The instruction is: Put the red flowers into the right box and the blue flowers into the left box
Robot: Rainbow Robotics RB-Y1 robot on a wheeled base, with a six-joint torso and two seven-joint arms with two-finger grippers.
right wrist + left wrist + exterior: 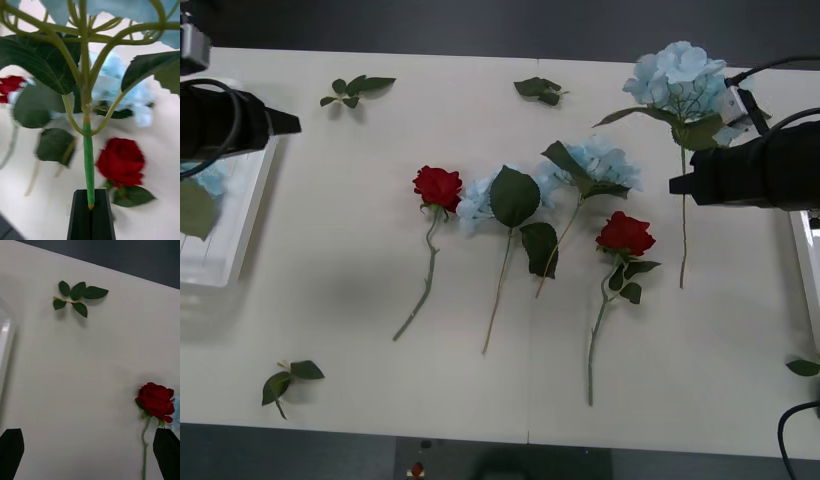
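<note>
My right gripper [90, 215] is shut on the green stem of a blue flower [677, 78] near the table's right side, also seen as right gripper [675, 184]. Two more blue flowers [478, 203] [607, 160] lie mid-table between two red flowers [438, 186] [625, 233]. The nearer red flower [122, 161] lies just past my right fingers. A pale-blue head [205, 180] rests in the left box [245, 225]. The right box [806, 262] peeks in at the right edge. My left gripper [283, 123] hovers open beside the left box; between its fingers [167, 453] is bare table, near a red flower [155, 401].
Loose green leaf sprigs lie at the back left [355, 90], back middle [540, 90], front left [288, 382] and right edge [803, 367]. The table's front edge runs along the bottom of the front view. Open tabletop lies between the left box and the flowers.
</note>
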